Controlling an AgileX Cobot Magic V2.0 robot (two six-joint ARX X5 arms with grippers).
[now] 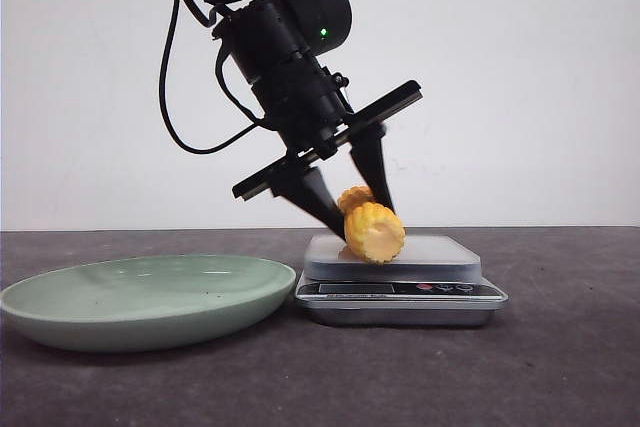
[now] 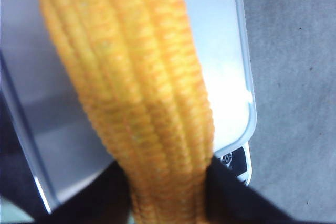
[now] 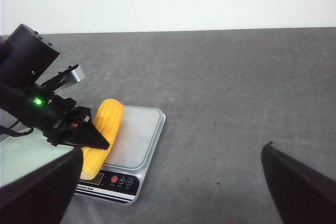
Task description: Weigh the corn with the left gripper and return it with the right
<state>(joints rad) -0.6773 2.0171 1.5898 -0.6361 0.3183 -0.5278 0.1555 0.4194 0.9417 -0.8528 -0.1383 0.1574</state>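
Observation:
The corn (image 1: 372, 227), a short yellow-orange cob, is held just over the silver kitchen scale (image 1: 400, 287), its paler cut end facing the camera. My left gripper (image 1: 352, 215) is shut on the corn, one black finger on each side. In the left wrist view the corn (image 2: 142, 103) fills the middle above the scale's platform (image 2: 226, 66), pinched between the dark fingers (image 2: 236, 192). From the right wrist view the corn (image 3: 102, 137) lies along the left side of the scale (image 3: 134, 140). My right gripper (image 3: 168, 182) hangs open above bare table, away from the scale.
A wide pale green plate (image 1: 145, 299) sits on the dark grey table left of the scale, its rim close to the scale's edge. The scale's display and buttons (image 3: 118, 180) face the robot. A white wall stands behind.

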